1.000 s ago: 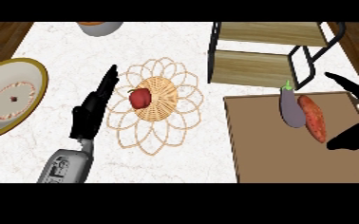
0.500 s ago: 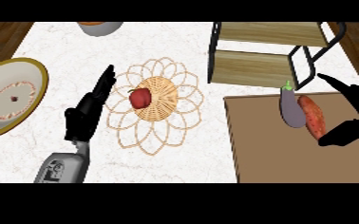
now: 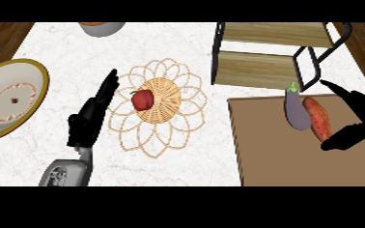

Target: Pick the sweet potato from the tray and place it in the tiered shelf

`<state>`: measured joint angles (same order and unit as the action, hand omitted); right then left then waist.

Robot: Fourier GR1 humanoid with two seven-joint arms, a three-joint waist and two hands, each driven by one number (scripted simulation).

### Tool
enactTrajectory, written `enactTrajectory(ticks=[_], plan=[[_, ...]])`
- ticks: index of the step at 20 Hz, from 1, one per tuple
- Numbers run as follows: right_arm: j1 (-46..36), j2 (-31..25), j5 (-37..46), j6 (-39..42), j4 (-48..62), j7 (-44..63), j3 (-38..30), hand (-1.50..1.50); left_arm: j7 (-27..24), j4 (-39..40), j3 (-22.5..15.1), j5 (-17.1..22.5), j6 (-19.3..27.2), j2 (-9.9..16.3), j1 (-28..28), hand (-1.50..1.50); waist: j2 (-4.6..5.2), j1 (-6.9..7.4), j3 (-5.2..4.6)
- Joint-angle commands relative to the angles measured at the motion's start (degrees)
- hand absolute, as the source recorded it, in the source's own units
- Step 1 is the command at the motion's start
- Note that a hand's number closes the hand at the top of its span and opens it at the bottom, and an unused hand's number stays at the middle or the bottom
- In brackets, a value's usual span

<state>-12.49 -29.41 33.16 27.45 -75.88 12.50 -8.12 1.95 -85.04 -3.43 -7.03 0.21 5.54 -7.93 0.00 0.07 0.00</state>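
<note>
An orange sweet potato (image 3: 318, 118) lies on the brown tray (image 3: 274, 154) at the right, touching a purple eggplant (image 3: 296, 109) on its left. My right hand (image 3: 345, 134) comes in from the right edge, open. One finger (image 3: 342, 93) reaches past the potato's far end and the thumb sits at its near end, so the hand brackets the potato without curling round it. The wooden tiered shelf (image 3: 265, 48) with a black frame stands just behind the tray. My left hand (image 3: 91, 117) rests open on the counter at the left.
A red pepper (image 3: 143, 99) sits on a woven flower-shaped mat (image 3: 165, 136) in the middle. A gold-rimmed plate (image 3: 20, 77) lies at the left edge, and part of a bowl (image 3: 101, 27) shows at the top.
My right hand has shifted left and inward, its thumb coming up against the sweet potato's near end. The left hand shifted slightly, and all objects stayed put.
</note>
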Motion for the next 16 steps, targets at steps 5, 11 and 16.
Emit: enactTrajectory(ticks=[5,11,16], plan=[[-1.24,0.71,4.01,-1.70,7.59,-6.81,-0.15,-1.50,0.81,3.22,1.11,-1.23,0.32,-1.46,-4.23,0.00,0.04,0.02,0.01],[-2.74,1.69,6.06,0.37,7.47,-5.71,1.62,1.50,0.18,3.56,1.19,-1.55,0.15,-2.16,-4.00,0.00,0.03,0.03,0.00],[1.07,-0.69,10.60,-4.01,7.46,-13.70,3.55,1.50,1.96,0.23,3.83,0.78,-2.95,1.10,-2.60,0.00,0.02,0.05,0.01]])
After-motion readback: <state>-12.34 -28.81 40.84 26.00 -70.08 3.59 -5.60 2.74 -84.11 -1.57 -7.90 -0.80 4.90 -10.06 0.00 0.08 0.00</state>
